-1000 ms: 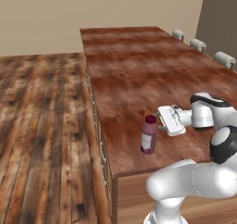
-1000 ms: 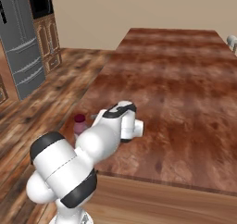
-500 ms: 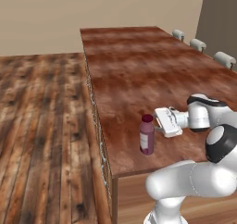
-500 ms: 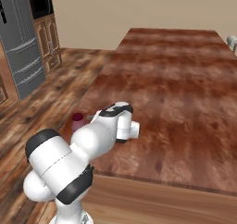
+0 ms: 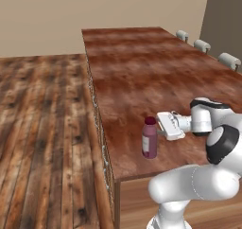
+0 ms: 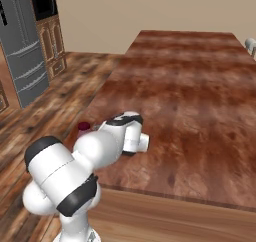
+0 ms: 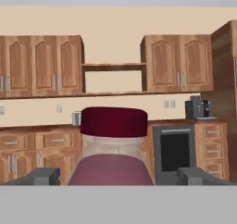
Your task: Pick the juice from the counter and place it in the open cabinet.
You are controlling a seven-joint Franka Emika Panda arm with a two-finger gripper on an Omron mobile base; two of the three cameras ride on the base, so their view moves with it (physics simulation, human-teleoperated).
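The juice (image 5: pixel 150 139) is a small dark maroon bottle with a maroon cap, upright on the reddish-brown counter (image 5: pixel 142 67) near its left edge. My gripper (image 5: pixel 159 127) lies level just right of the bottle at cap height, open. The hand view has the juice (image 7: pixel 114 126) close and centred, with one dark fingertip (image 7: pixel 42 176) on each side of it. Just the cap of the juice (image 6: pixel 84 127) peeks out from behind my arm in the right base view. Far behind it, the open cabinet (image 7: pixel 113 67) sits between closed wall cabinets.
The counter's edge drops to a wooden floor (image 5: pixel 42 119) just left of the bottle. Chairs (image 5: pixel 203 45) line the counter's far right side. A grey fridge (image 6: pixel 20 56) stands across the room. A dark oven (image 7: pixel 173 149) and a coffee machine (image 7: pixel 196 108) sit below the wall cabinets.
My gripper has moved left toward the juice, closing the gap to it. The bottle has shifted a little to the left.
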